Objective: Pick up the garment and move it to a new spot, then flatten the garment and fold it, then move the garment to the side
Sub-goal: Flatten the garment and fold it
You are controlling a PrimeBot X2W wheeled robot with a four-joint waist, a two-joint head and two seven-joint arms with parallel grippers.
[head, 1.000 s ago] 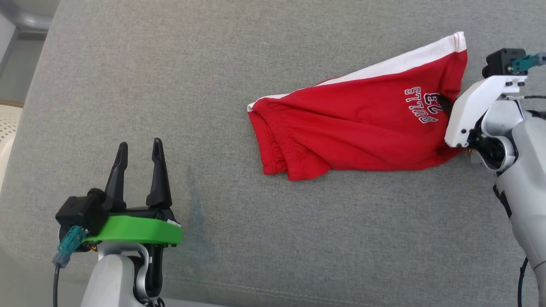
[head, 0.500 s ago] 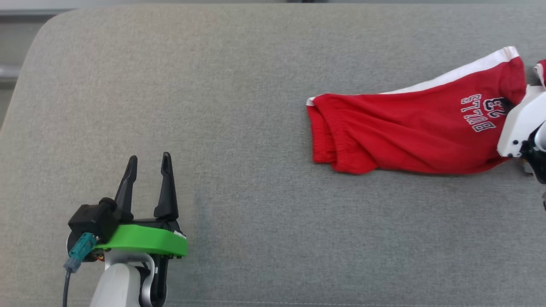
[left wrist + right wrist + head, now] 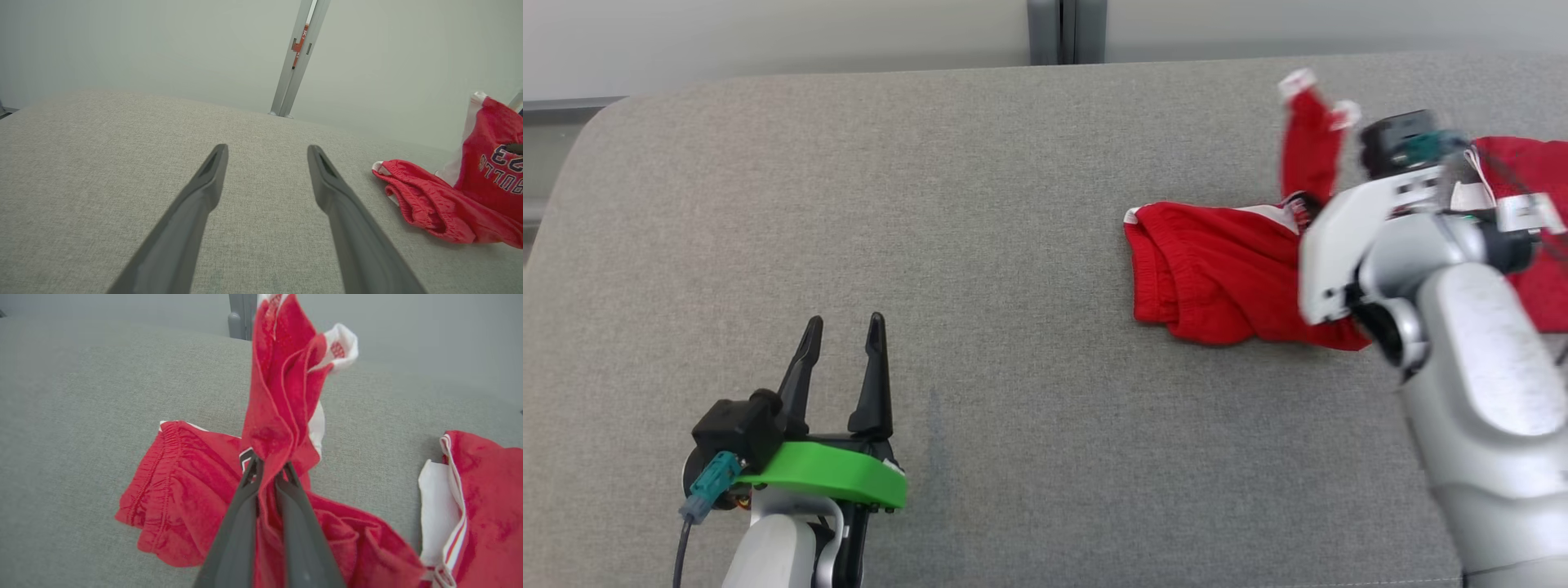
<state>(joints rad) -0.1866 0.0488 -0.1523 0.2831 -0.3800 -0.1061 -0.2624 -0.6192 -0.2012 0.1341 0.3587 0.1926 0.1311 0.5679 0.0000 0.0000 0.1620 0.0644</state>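
Observation:
The garment [image 3: 1217,278] is a pair of red shorts with white trim, lying on the right of the grey cushion [image 3: 980,204]. My right gripper [image 3: 269,467] is shut on a fold of the garment [image 3: 282,400] and holds one leg lifted above the surface; the waistband end [image 3: 159,490] still rests on the cushion. In the head view my right gripper [image 3: 1305,204] sits behind its white wrist, fingers mostly hidden. My left gripper [image 3: 843,353] stands open and empty at the lower left, far from the garment [image 3: 441,204]; my left gripper [image 3: 267,153] holds nothing.
The cushion's far edge meets a pale wall with a grey metal post [image 3: 1066,31]. Its rounded left corner [image 3: 596,122] is near a grey ledge. Bare fabric spreads between the two grippers.
The head camera has shifted, bringing the wall into view. My right gripper has lifted part of the garment up off the cushion and moved inward; the shorts are more bunched. The left gripper stays open.

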